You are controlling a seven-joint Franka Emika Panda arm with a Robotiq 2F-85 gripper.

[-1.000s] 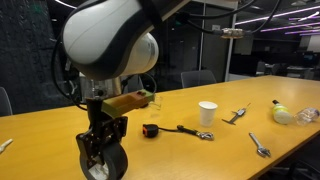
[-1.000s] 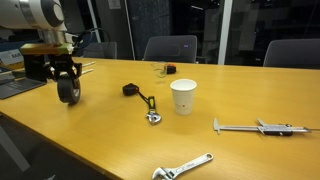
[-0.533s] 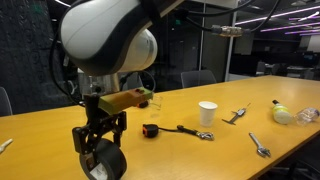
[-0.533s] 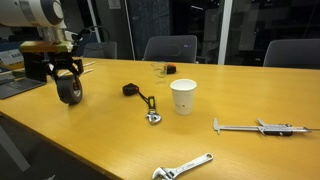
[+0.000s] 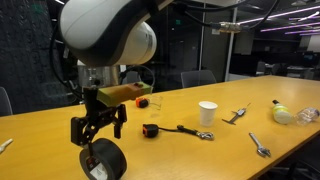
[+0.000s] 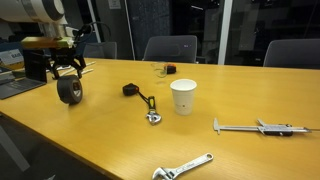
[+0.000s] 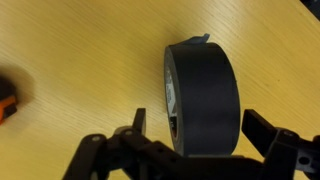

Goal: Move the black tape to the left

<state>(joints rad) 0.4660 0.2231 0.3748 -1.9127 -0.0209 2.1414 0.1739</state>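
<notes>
The black tape (image 5: 105, 160) stands on its edge on the yellow wooden table (image 5: 190, 155), near the table's end in both exterior views. In an exterior view the roll (image 6: 69, 90) rests just below my gripper (image 6: 66, 72). My gripper (image 5: 97, 134) hangs right above the roll, open, its fingers spread wider than the tape and clear of it. The wrist view looks down on the tape (image 7: 205, 95), with my gripper (image 7: 200, 122) straddling it; a gap shows between each fingertip (image 7: 140, 120) and the roll's sides.
A black-and-orange gadget (image 6: 131, 89) with a cord lies mid-table, beside a white cup (image 6: 183, 96). A wrench (image 6: 183, 167) and a caliper (image 6: 255, 127) lie further along. Chairs (image 6: 170, 47) stand behind the table. A dark flat device (image 6: 15, 86) sits by the tape.
The jaws have opened from shut on the tape to wide apart, and the gripper has risen slightly. The tape stays standing where it was let go.
</notes>
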